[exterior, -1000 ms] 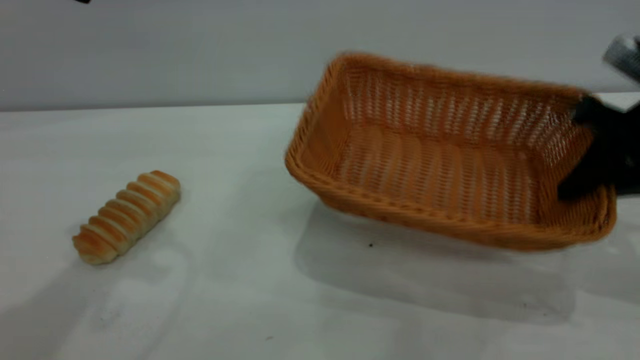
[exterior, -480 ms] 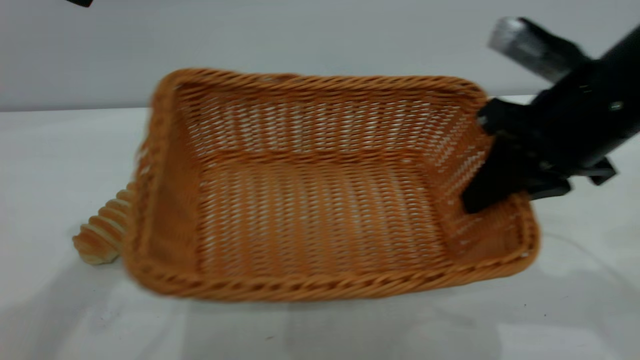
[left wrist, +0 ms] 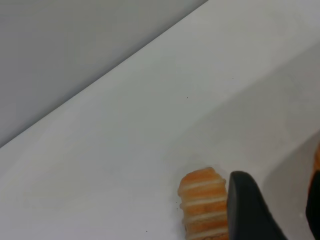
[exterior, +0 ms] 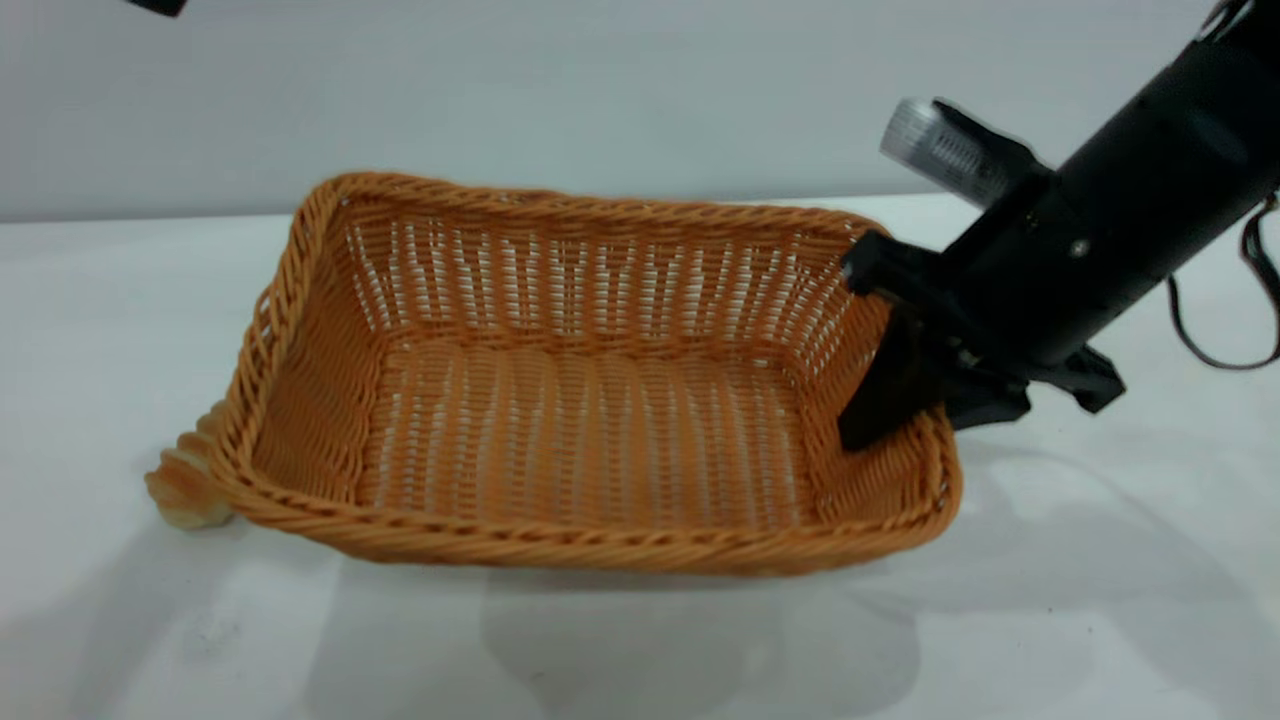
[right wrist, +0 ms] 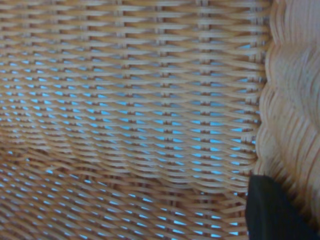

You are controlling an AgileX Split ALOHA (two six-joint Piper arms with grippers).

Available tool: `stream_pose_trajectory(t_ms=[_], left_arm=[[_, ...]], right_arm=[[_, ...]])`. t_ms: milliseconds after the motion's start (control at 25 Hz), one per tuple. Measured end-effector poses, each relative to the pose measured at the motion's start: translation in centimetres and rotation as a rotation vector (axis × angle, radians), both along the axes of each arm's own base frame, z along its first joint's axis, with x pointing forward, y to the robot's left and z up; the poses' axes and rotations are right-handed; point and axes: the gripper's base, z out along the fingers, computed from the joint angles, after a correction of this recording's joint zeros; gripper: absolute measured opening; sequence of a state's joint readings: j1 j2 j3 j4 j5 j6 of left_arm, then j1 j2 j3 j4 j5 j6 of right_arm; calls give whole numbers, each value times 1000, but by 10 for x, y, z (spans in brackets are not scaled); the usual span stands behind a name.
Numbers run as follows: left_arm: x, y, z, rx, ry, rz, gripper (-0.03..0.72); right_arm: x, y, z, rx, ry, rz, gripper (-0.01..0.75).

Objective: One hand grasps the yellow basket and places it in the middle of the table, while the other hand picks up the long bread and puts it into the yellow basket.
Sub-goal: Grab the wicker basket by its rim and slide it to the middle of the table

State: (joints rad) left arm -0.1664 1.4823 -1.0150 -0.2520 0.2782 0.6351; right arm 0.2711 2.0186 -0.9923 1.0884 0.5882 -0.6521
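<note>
Yellow basket [exterior: 590, 440] is held over mid-table, slightly left of centre, tilted: whole basket off the table, left end slightly higher. Empty inside. Right gripper [exterior: 905, 400] clamps the basket's right end wall, one black finger [exterior: 885, 385] inside the wall, the other outside; arm slopes up to the far right.

Long bread [exterior: 185, 490] lies at the left, just beside the basket's near-left corner; only its near end shows, the rest hidden behind the basket wall. Touching or not: cannot tell.

Left gripper [left wrist: 272, 210] hovers high above the bread [left wrist: 202, 202] per its wrist view; one dark finger [left wrist: 247, 207] visible; open or closed: cannot tell.

Step in hand, by judgement: placing the basket, not yet released. Next: lower the whole basket to the table, let go, withdraw. The bread pick looks awkward with the basket crowding it; left gripper needs room to straddle the loaf crosswise.
</note>
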Motion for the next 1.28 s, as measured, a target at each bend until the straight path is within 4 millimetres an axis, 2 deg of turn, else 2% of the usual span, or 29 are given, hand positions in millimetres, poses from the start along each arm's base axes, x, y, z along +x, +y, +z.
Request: stream_pose_trajectory(t_ms=[480,800,1000,1080,1280], left_arm=[[0,0,0,0,0,0,341],[0,0,0,0,0,0,341],[0,0,0,0,0,0,341],[0,0,0,0,0,0,341],[0,0,0,1,0,0,341]], right_arm=[[12,6,-23,3,59,-47,89],[13,6,-42,-13,93,-61,89],[14,8,-42,7,55,-26,104],[15,10,-42,37,44,-30,161],[17,15,-38,100,37,-37,439]])
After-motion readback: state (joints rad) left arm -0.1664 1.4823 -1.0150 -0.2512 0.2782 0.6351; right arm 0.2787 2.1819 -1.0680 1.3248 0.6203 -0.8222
